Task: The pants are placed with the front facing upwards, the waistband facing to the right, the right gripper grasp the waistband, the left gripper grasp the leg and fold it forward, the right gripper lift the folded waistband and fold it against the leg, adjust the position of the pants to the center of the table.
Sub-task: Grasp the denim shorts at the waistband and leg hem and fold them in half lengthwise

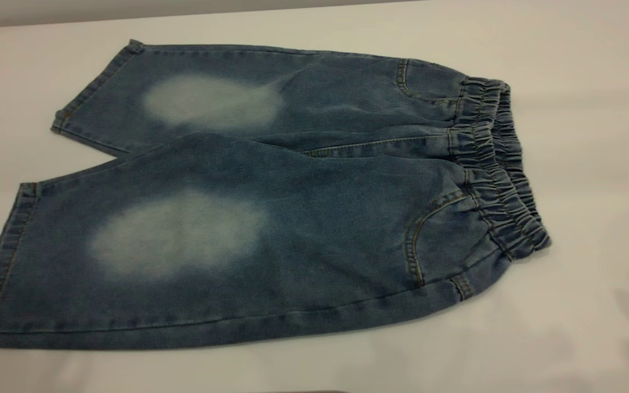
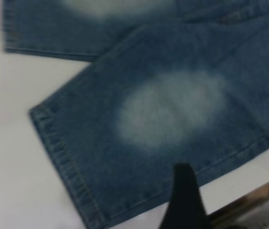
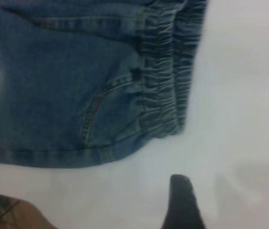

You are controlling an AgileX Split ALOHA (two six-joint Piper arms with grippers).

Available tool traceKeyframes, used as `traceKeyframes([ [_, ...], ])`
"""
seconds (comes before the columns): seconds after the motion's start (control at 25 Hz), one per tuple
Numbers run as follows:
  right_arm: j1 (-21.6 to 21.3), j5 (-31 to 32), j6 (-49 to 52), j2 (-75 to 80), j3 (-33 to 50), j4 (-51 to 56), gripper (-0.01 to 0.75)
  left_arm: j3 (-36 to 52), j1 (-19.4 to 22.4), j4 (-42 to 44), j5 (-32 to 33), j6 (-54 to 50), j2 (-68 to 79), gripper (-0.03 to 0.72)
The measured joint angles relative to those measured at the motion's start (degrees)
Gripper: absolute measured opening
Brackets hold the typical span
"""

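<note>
**Claws off the pants, denim flat on table**

Claws do not appear in the exterior view. The pants [image 1: 271, 207] lie flat on the white table [image 1: 593, 82], front side up, both curved front pockets showing. The waistband [image 1: 497, 164], gathered and ruched, faces the right side of the view. The two legs run toward the left, hems near the left edge. Each leg carries a pale faded oval patch; the far leg sits slightly tucked under the near one along the centre seam. Tan stitching is visible at pockets and hems. Faint grey shadows fall on the table at lower right.

Left wrist view: a single black finger tip of the left claw [image 2: 184, 198] shows at the frame's edge, above the side seam of the near leg. It touches nothing that I can see. Only one finger is visible, so I cannot tell whether this claw is open or closed. The pants [image 2: 172, 114] fill most of the view, one pale patch centred, the leg hem stitched and lying on the table [image 2: 10, 167].

Right wrist view: one black finger tip of the right claw [image 3: 182, 202] shows over bare table [image 3: 239, 119], apart from the cloth. Its open or closed state cannot be told either. The waistband [image 3: 165, 81] lies just beyond it, with a curved pocket seam of the pants [image 3: 53, 95] beside the band.
</note>
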Motion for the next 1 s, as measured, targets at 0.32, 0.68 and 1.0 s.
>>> traceKeyframes([
  [0.32,0.0,-2.52,-7.05,19.69,-0.2,16.3,0.499,-0.19,-1.21,-1.83,-3.41,1.8,15.16,0.509],
  [0.68,0.0,-4.79,-31.11,39.74,-0.74,44.25,0.493,-0.26,-7.86,-2.08,-10.11,1.87,26.67,0.51],
  [1.0,0.0,-4.12,-46.22,53.29,-1.04,59.29,0.493,-0.26,-8.61,-2.19,-10.94,1.91,29.32,0.511],
])
